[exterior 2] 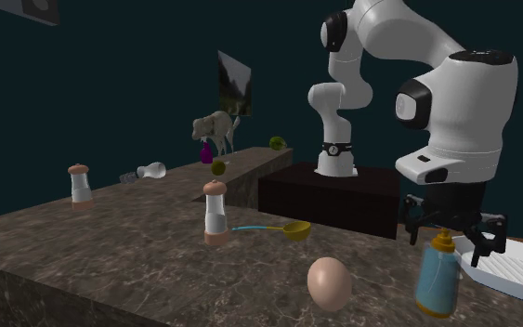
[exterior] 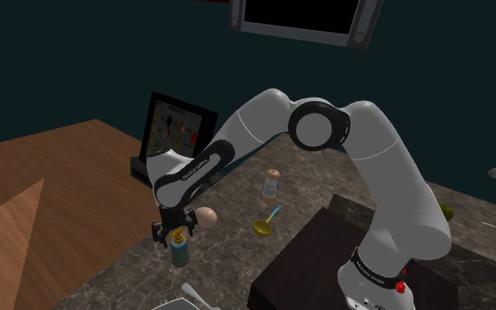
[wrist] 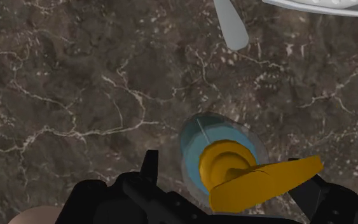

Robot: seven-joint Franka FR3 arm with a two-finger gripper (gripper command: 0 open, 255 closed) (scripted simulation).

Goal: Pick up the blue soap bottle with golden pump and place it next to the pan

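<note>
Soap bottle [exterior 2: 437, 276], translucent blue, golden pump, upright

I am counting two shakers [exterior 2: 80, 183] [exterior 2: 215, 214], one egg [exterior 2: 329, 283], one yellow spoon [exterior 2: 295, 229] and one blue soap bottle [exterior 2: 438, 284].

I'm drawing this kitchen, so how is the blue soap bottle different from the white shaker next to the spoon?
The soap bottle is pale blue with a golden pump; the shaker is white with a brownish cap and base. The soap bottle stands under the gripper, between its open fingers; the shaker stands free beside the spoon. Both are upright on the dark marbled counter.
</note>
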